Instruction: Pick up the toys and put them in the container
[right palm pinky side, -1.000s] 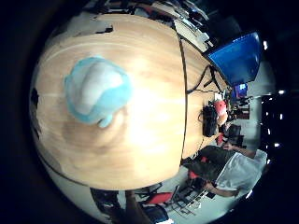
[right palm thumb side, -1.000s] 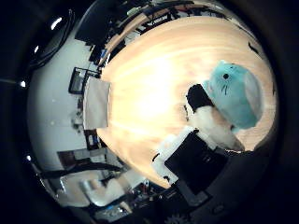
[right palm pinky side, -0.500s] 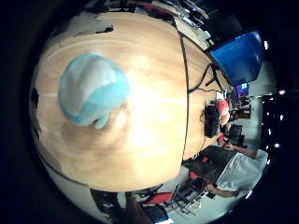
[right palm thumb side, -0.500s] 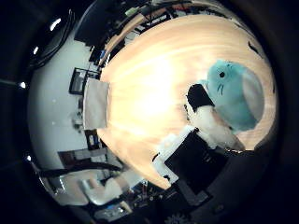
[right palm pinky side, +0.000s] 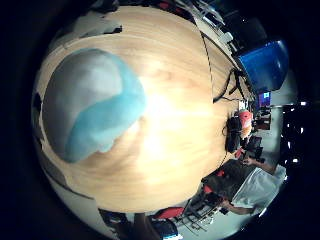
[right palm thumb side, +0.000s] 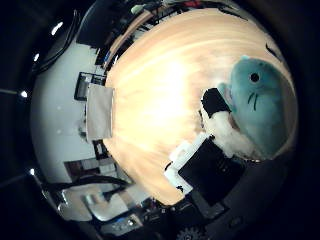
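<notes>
A soft toy, teal with a white underside (right palm pinky side: 95, 100), lies on the wooden table (right palm pinky side: 185, 110). It fills much of the little finger side palm view, so it is close under the palm. The thumb side palm view shows its teal face with small dark eyes (right palm thumb side: 262, 100). My right hand (right palm thumb side: 215, 150) shows there as white and black parts. One finger (right palm thumb side: 214, 102) reaches out straight beside the toy, not curled round it. No container is clearly in view.
Beyond the table's far edge are a blue object (right palm pinky side: 265, 62) and a small red thing (right palm pinky side: 244, 120). A white flat object (right palm thumb side: 100, 110) stands off the table's other side. Room clutter rings the table.
The toy has grown much larger in both views over the last second. The palm has come closer to it. The toy itself has not shifted on the table.
</notes>
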